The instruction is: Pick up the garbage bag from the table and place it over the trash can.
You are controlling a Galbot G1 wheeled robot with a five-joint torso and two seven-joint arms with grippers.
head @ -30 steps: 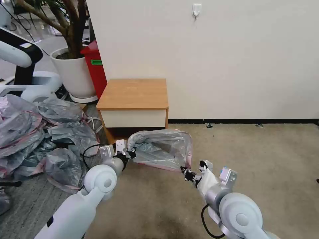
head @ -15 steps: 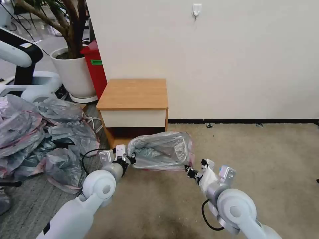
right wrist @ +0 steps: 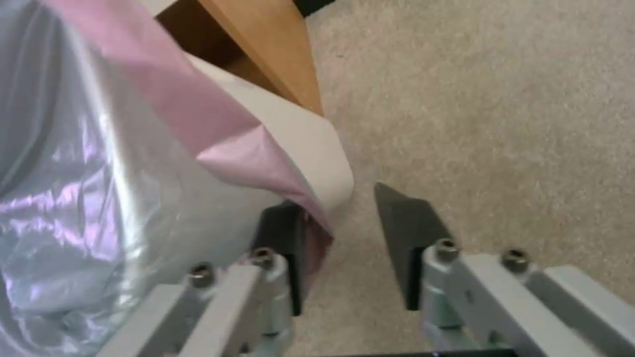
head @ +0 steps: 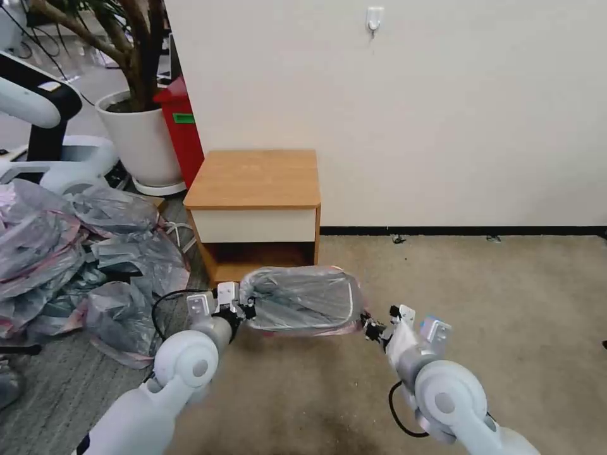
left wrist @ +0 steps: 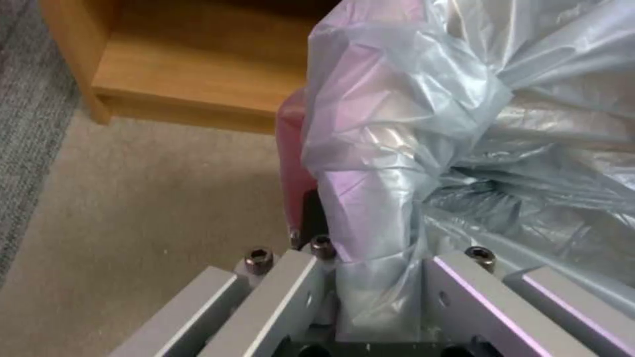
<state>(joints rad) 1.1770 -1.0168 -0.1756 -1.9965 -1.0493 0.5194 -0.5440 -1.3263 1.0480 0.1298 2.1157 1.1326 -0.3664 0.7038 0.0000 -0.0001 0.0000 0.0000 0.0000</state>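
The garbage bag (head: pixel 303 297), grey and translucent with a pink rim band, lies stretched flat over the trash can on the carpet in front of the table (head: pixel 253 177). My left gripper (head: pixel 248 308) is at the bag's left edge, shut, with bunched bag plastic (left wrist: pixel 410 124) lying between its fingers. My right gripper (head: pixel 373 327) is at the bag's right corner, open. In the right wrist view the pink band (right wrist: pixel 218 144) drapes over the trash can's cream corner (right wrist: pixel 324 158) and touches one finger pad (right wrist: pixel 281 238); the other pad stands clear over carpet.
A heap of similar grey bags (head: pixel 69 253) covers the floor to the left. Behind it stand a white plant pot (head: pixel 142 139), a red box (head: pixel 183 133) and another robot (head: pixel 38 107). Open carpet (head: pixel 493 316) lies to the right, below the wall.
The bag has been drawn down from a puffed, tilted shape to lie flat over the can. The right gripper has shifted right and let go of the rim.
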